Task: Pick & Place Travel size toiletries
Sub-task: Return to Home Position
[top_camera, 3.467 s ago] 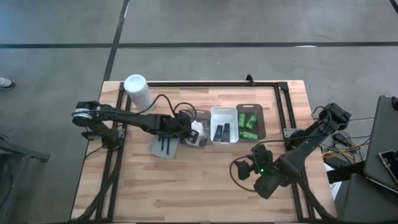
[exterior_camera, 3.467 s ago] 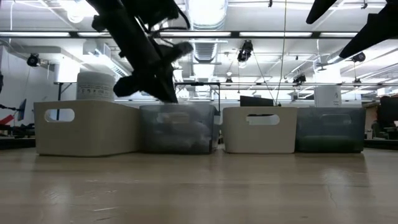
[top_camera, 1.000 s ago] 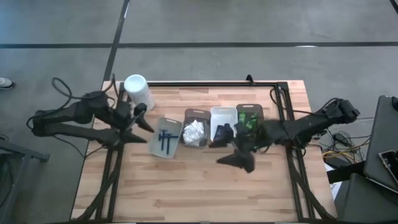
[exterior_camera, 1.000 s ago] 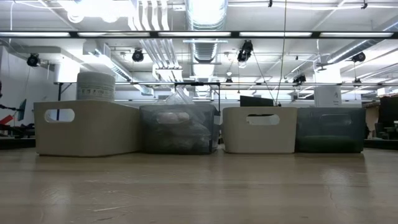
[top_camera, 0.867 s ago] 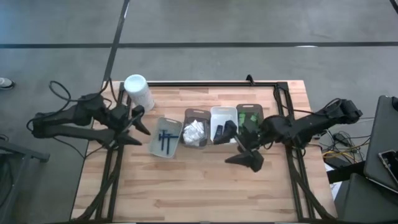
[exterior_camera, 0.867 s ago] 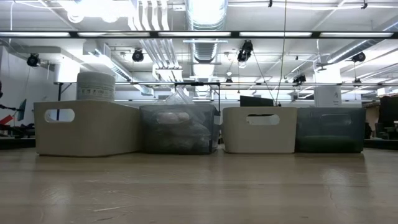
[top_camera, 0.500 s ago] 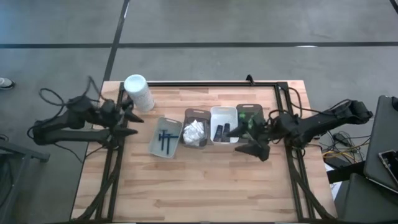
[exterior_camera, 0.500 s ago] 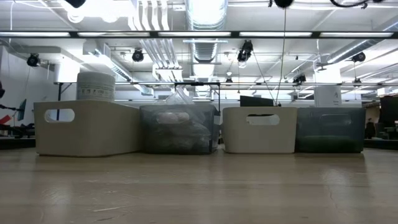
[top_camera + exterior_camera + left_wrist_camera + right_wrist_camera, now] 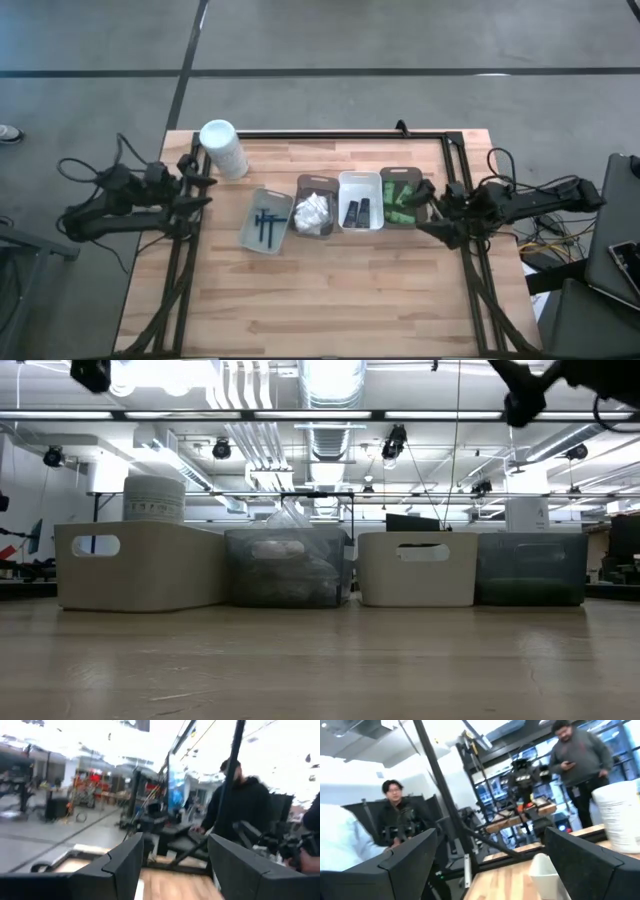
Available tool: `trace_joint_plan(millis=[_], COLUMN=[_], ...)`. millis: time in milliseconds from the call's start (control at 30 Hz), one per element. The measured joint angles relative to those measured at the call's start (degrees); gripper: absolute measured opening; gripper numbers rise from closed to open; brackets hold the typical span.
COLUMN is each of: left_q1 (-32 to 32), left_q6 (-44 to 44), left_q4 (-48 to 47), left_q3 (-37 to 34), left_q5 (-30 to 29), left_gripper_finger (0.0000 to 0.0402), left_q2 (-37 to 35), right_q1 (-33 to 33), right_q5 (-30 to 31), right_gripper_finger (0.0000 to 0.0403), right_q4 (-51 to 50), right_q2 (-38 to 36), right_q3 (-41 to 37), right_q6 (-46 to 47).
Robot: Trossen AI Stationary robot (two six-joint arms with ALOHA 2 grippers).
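The travel size toiletries lie in four trays in a row at mid-table. Thin dark razors [image 9: 265, 222] are in the grey tray [image 9: 246, 238], and white packets [image 9: 314, 210] in the brown tray [image 9: 318, 180]. Black tubes [image 9: 357, 212] are in the white tray [image 9: 360, 176], and green bottles [image 9: 400, 198] in the dark tray [image 9: 403, 171]. My left gripper [image 9: 197, 182] hangs open over the table's left edge, left of the razors and holding nothing [image 9: 175, 865]. My right gripper [image 9: 428, 208] is open and bare just right of the green bottles [image 9: 490, 865].
A tall white cylindrical container [image 9: 222, 148] stands at the far left corner, close to my left gripper. A black frame [image 9: 350, 134] runs along the far and side edges. Bare wood [image 9: 330, 300] lies in front of the trays. People [image 9: 580, 760] stand beyond the table.
Both arms have drawn back from the trays. My left gripper has moved toward the table's left edge. My right gripper has moved from the near side of the dark tray to just right of the green bottles. The toiletries and trays have stayed put.
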Motion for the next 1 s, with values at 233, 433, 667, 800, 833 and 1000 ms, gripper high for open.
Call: trace_joint_plan(millis=[233, 433, 667, 800, 833, 1000], left_q1=[0.0, 0.0, 0.0, 0.0, 0.0, 0.0], left_q6=[-0.2, -1.3, -3.3, -3.2, -3.4, -4.8], left_q4=[4.0, 4.4, 4.6, 4.3, 4.5, 4.8], left_q3=[-6.5, -10.4, -13.8, -15.1, -15.6, -18.7], left_q5=[-7.0, -8.6, -9.6, -10.6, -10.7, -10.6], left_gripper_finger=[0.0227, 0.0227, 0.0227, 0.0227, 0.0227, 0.0227], left_q2=[-6.8, -9.4, -9.4, -9.4, -9.4, -9.4], right_q1=[0.0, 0.0, 0.0, 0.1, 0.1, 0.1], right_q5=[5.8, 10.7, 16.3, 16.4, 16.4, 16.4], right_gripper_finger=[0.0363, 0.0363, 0.0363, 0.0363, 0.0364, 0.0363], right_q4=[0.1, -8.2, -15.5, -16.3, -16.3, -16.4], right_q2=[-13.4, -21.3, -25.2, -24.9, -24.7, -24.2], right_q3=[-10.5, -12.1, -12.1, -12.1, -12.1, -12.1], right_q6=[-1.8, -3.7, -4.2, -4.1, -4.1, -4.0])
